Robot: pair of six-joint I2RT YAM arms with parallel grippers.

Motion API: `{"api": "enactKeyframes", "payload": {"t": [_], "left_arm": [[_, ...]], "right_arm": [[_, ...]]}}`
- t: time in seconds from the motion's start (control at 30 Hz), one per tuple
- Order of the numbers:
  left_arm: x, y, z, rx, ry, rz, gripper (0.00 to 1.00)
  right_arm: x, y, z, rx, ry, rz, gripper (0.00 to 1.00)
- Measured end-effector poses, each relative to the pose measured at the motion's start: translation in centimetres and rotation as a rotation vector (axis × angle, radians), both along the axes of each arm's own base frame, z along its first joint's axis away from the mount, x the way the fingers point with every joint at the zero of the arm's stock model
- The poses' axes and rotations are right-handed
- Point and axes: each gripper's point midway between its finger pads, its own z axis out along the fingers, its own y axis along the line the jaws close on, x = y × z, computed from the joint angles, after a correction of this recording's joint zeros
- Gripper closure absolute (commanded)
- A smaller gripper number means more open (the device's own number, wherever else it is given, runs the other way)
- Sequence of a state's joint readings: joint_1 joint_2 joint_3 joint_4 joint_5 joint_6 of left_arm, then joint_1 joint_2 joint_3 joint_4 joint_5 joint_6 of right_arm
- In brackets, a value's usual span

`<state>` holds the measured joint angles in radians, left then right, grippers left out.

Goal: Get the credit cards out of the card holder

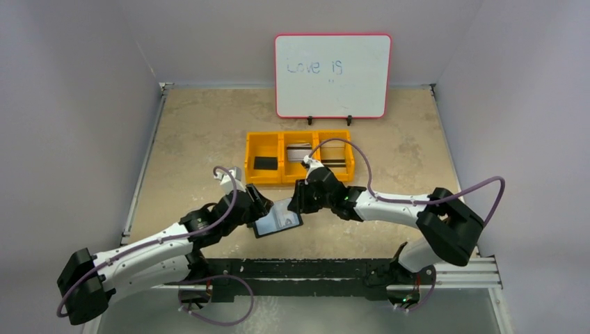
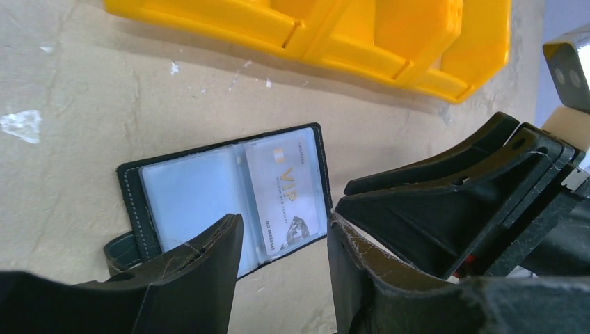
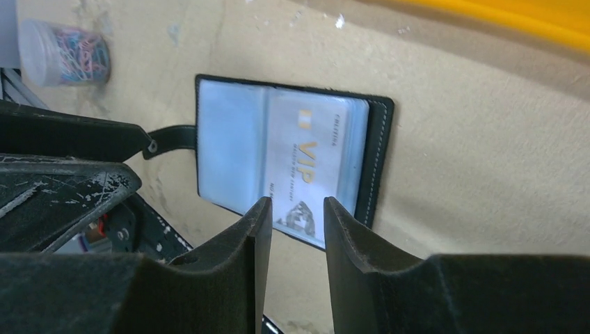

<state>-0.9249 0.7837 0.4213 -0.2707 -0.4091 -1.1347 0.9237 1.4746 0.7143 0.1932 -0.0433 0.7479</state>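
The black card holder point(image 1: 278, 221) lies open on the table between my two grippers. Its pale clear pockets face up. A whitish credit card point(image 2: 282, 198) printed "VIP" sits in its right-hand pocket, and the left pocket point(image 2: 191, 198) looks empty. My left gripper point(image 2: 285, 240) is open and empty, hovering over the holder's near edge. My right gripper point(image 3: 292, 209) is open with a narrow gap and holds nothing, just above the card's point(image 3: 309, 160) near end. In the top view the left gripper point(image 1: 261, 207) and right gripper point(image 1: 299, 198) flank the holder.
A yellow three-compartment tray point(image 1: 268, 179) stands just behind the holder. It holds a small flat black rectangle point(image 1: 265, 163) on the left and pale cards point(image 1: 298, 151) in the middle. A whiteboard point(image 1: 332, 75) stands at the back. A jar of paper clips point(image 3: 66, 43) shows in the right wrist view.
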Motion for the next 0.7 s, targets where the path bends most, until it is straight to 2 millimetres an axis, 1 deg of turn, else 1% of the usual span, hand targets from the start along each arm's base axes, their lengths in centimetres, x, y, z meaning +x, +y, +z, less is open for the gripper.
{"api": "enactKeyframes", "payload": {"t": [0.07, 0.13, 0.23, 0.33, 0.47, 0.57, 0.63, 0.67, 0.7], "left_arm": [[-0.1, -0.7, -0.5, -0.001, 0.017, -0.022, 0.52], [0.0, -1.3, -0.5, -0.021, 0.018, -0.036, 0.52], [-0.1, -1.9, -0.7, -0.052, 0.019, -0.052, 0.52], [-0.3, -2.1, -1.4, -0.054, 0.031, -0.063, 0.52], [-0.3, -2.4, -2.2, -0.051, 0.048, -0.067, 0.52], [-0.4, -2.5, -2.4, -0.055, 0.056, -0.067, 0.52], [-0.3, -2.7, -2.5, -0.062, 0.058, -0.067, 0.52], [-0.3, -2.7, -2.5, -0.067, 0.056, -0.066, 0.52], [-0.3, -2.7, -2.5, -0.069, 0.057, -0.067, 0.52]], "right_arm": [[-0.2, -0.4, -0.7, -0.003, 0.030, -0.003, 0.65], [-0.2, -0.6, -1.1, -0.002, 0.049, -0.006, 0.66], [-0.2, -0.5, -1.4, 0.006, 0.066, -0.002, 0.67], [-0.2, -0.3, -1.7, 0.011, 0.079, 0.009, 0.68], [-0.7, -0.3, -3.1, -0.008, 0.115, 0.026, 0.68], [-0.9, -0.4, -3.9, -0.025, 0.134, 0.030, 0.68], [-0.9, -0.2, -4.0, -0.026, 0.139, 0.040, 0.68], [-0.8, 0.0, -4.0, -0.025, 0.140, 0.044, 0.70], [-0.8, 0.1, -4.0, -0.024, 0.142, 0.048, 0.73]]}}
